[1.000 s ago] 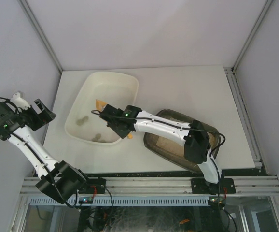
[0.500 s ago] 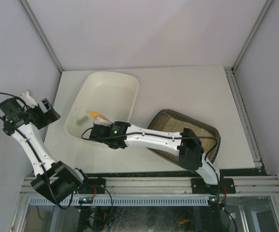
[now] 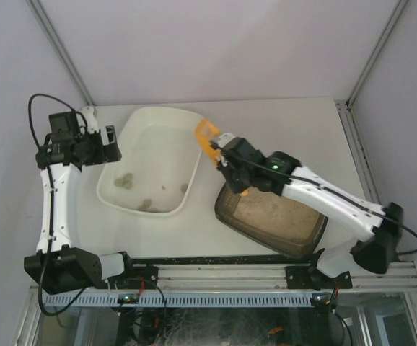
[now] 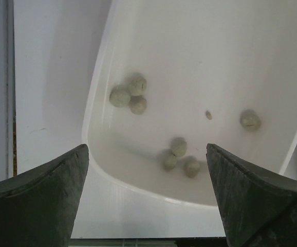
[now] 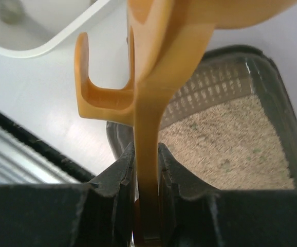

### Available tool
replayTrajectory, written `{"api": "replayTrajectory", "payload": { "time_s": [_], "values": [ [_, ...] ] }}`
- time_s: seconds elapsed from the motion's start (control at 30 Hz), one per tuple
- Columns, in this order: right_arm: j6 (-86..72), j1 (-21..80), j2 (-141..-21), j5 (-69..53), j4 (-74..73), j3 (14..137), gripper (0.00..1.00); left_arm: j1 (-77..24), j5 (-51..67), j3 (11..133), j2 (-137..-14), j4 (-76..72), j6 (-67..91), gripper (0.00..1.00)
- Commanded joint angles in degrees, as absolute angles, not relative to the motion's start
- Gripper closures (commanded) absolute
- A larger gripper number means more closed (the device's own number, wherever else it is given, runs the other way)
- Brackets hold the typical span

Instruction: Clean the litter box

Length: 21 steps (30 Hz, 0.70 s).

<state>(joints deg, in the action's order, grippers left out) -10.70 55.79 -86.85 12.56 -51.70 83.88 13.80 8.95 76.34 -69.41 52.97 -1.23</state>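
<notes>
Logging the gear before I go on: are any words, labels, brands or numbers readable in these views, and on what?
No text can be read in any view.
The litter box, the white tub, the orange scoop and the table: no print or label.
The left arm and the right arm: no lettering that can be made out.

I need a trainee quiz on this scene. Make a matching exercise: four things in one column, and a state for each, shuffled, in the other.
Things:
1. litter box
2. white tub
3. orange scoop
4. left gripper

States:
A. open, holding nothing
B. pale sandy litter inside
C. clamped in the right gripper
D. round grey lumps inside

Pairs: 1-B, 2-D, 3-C, 4-A
</notes>
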Motion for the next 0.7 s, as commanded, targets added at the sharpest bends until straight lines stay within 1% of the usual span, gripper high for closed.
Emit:
{"api": "replayTrajectory", "payload": {
  "time_s": [0.0,0.03,0.1,0.17,0.23,0.3,0.37,0.5,0.57,0.67],
  "values": [
    [-17.9,51.6,-78.4,-0.3,-51.7,78.5,1.00,8.1,-2.6,85.0,-74.6,57.7,-1.6,0.00],
    [-18.7,50.5,-76.9,0.0,-53.9,78.3,1.00,6.6,-4.7,85.1,-75.0,57.7,-2.1,0.00],
    [-20.0,48.6,-74.6,1.4,-57.8,77.6,1.00,3.1,-3.0,87.1,-74.9,57.3,-1.4,0.00],
    [-21.6,45.7,-72.0,1.3,-60.3,76.8,1.00,-3.5,-2.4,89.2,-75.8,55.0,-0.9,0.00],
    [-23.4,41.9,-69.9,-0.2,-61.1,75.8,1.00,-11.1,-4.9,93.2,-80.2,55.4,-2.0,0.00],
    [-26.4,39.0,-69.2,0.5,-62.9,75.8,1.00,-15.4,-4.2,95.2,-83.9,53.9,-1.4,0.00],
    [-28.4,37.5,-69.1,1.1,-64.5,75.8,1.00,-17.9,0.0,94.1,-85.5,49.2,-1.0,0.00],
    [-31.5,37.0,-69.3,4.5,-70.3,75.8,1.00,-23.2,4.4,88.2,-87.4,35.9,-0.1,0.00],
    [-32.7,36.9,-69.4,4.7,-75.8,75.7,1.00,-25.9,8.9,86.9,-89.8,32.9,2.3,0.00],
    [-34.6,37.6,-68.3,3.4,-81.9,74.4,1.00,-29.7,9.8,85.4,-92.4,31.4,5.2,0.00]
  ]
}}
